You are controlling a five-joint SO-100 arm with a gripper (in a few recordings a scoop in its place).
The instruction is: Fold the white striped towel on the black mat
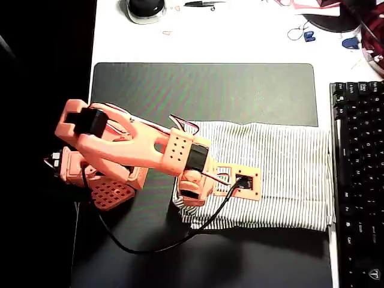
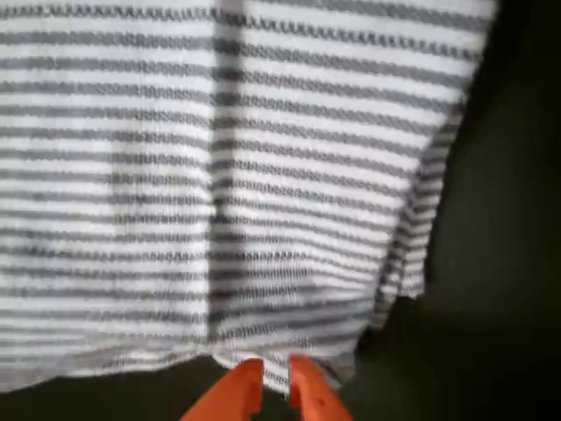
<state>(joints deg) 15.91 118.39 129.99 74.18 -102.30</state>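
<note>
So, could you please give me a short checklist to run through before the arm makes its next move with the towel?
1. Pincer at a towel edge: ok; in the wrist view the orange tips sit at the hem of the white striped towel.
2. Cloth actually pinched: cannot tell; a bit of striped fabric shows between the tips, but the grip is unclear.
3. Towel on the black mat: not ok; in the overhead view its right edge overhangs the mat beside the keyboard.
4. Free mat space for the fold: ok; bare mat lies above and below the towel.
5. Black cable clear of the cloth: not ok; it crosses the towel's lower left corner.
</note>
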